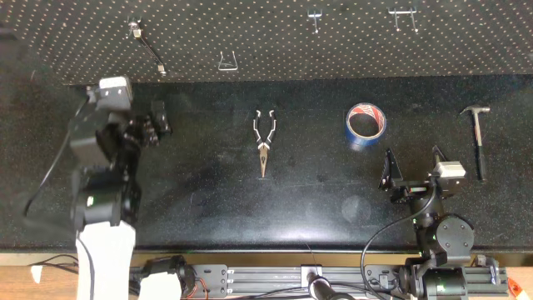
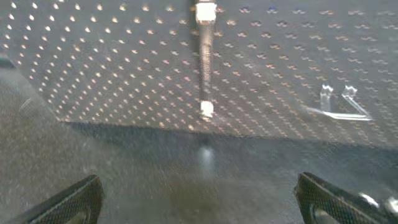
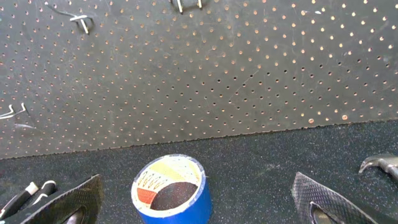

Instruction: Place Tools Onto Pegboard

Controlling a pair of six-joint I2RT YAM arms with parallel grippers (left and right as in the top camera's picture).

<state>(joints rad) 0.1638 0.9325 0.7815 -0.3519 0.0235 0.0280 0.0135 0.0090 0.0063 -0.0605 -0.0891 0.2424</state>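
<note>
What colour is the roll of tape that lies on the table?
The tape roll is blue on its outside; the right wrist view shows it best.

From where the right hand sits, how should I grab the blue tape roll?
I'd pinch the wall of the blue tape roll from above, one finger inside the core, one outside: it lies flat, hole up, ahead of the right hand.
</note>
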